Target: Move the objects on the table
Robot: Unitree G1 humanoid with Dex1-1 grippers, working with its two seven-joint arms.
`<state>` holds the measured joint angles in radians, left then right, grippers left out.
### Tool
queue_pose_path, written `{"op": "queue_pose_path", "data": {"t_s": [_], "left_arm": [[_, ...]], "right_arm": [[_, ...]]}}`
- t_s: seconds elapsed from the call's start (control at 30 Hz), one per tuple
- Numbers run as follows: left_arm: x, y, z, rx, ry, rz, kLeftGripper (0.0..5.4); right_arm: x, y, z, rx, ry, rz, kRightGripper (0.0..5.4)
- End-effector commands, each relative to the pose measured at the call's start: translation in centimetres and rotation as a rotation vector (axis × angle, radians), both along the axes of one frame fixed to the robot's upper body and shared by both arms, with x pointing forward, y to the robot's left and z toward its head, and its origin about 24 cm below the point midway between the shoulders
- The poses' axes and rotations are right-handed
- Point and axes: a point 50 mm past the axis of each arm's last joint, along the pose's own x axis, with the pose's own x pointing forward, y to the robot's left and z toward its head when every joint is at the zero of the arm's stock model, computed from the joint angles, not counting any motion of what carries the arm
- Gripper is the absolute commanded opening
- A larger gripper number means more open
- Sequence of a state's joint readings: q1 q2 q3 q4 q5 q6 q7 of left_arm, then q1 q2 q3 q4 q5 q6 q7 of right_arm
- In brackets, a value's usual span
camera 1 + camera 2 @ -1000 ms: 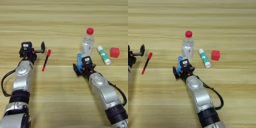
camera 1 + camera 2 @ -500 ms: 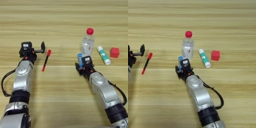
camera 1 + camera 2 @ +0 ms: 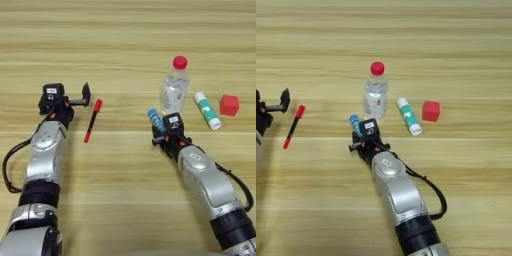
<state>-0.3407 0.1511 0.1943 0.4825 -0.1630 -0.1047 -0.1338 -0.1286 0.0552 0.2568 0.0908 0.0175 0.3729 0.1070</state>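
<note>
Right end effector (image 3: 161, 131) at frame centre, on blue-and-white plastic tube (image 3: 155, 119); clenched on it. Tube lies on light wooden surface (image 3: 125, 30), just below-left of small clear plastic bottle with red cap (image 3: 175, 90). Likely light, stiff, smooth, prone to roll; grip across mid-barrel. Left end effector (image 3: 82, 99) at left, fingers spread, empty, beside thin red pen (image 3: 92, 120). Green-and-white tube (image 3: 207, 110), small red cube (image 3: 229, 105) at right.

no readable text, labels too small
</note>
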Motion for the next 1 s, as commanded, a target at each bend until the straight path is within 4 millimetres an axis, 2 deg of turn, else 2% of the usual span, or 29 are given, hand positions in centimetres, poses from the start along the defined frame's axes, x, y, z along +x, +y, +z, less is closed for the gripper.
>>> {"op": "queue_pose_path", "data": {"t_s": [0.03, 0.1, 0.27, 0.4, 0.53, 0.73, 0.83, 0.93, 1.0], "left_arm": [[0.3, 0.1, 0.5, 0.011, -0.017, 0.003, 5.40], [0.3, 0.1, 0.4, 0.012, -0.016, 0.002, 5.40], [0.3, 0.0, 0.4, 0.013, -0.016, 0.002, 5.40], [0.3, 0.0, 0.4, 0.013, -0.016, 0.002, 5.40], [0.3, 0.0, 0.4, 0.014, -0.018, 0.002, 5.40], [0.2, -0.1, 0.4, 0.015, -0.020, 0.003, 5.40], [0.2, -0.1, 0.4, 0.015, -0.022, 0.003, 5.40], [0.2, -0.1, 0.4, 0.016, -0.022, 0.003, 5.40], [0.2, -0.1, 0.4, 0.016, -0.023, 0.004, 5.40]], "right_arm": [[-1.1, 0.9, 2.0, 0.028, -0.087, 0.051, 1.42], [-1.4, 1.1, 4.1, 0.026, -0.188, 0.073, 1.42], [-1.8, 0.5, 7.8, 0.060, -0.331, 0.068, 1.42], [-1.7, -0.7, 10.7, 0.092, -0.451, 0.021, 1.42], [-1.2, -3.3, 13.4, 0.088, -0.562, -0.083, 1.42], [-0.1, -9.5, 14.7, 0.024, -0.604, -0.315, 1.42], [0.5, -12.6, 14.6, -0.038, -0.595, -0.436, 1.42], [1.5, -15.5, 12.6, -0.131, -0.480, -0.565, 1.42], [2.0, -16.2, 11.0, -0.147, -0.405, -0.590, 1.42]]}}
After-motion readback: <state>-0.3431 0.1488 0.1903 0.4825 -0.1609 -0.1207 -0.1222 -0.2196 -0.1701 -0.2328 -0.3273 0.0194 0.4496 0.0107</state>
